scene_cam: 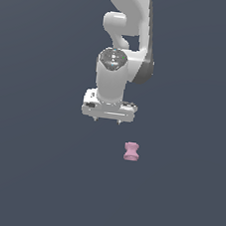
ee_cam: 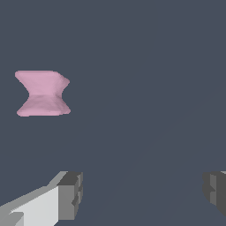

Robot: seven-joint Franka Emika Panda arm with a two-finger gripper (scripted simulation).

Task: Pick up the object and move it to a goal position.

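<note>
The white robot gripper (scene_cam: pixel 107 120) is hanging above the dark grey worktop (scene_cam: pixel 32 175), its jaws spread wide and holding nothing. The small pale pink spool-shaped object (scene_cam: pixel 132 152) is lying nearby, off-centre; centring over its narrow waist before descending seems wise.

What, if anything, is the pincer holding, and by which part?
Nothing. The pincer is open and empty, and the pink spool lies apart from it on the surface, outside its fingers.
</note>
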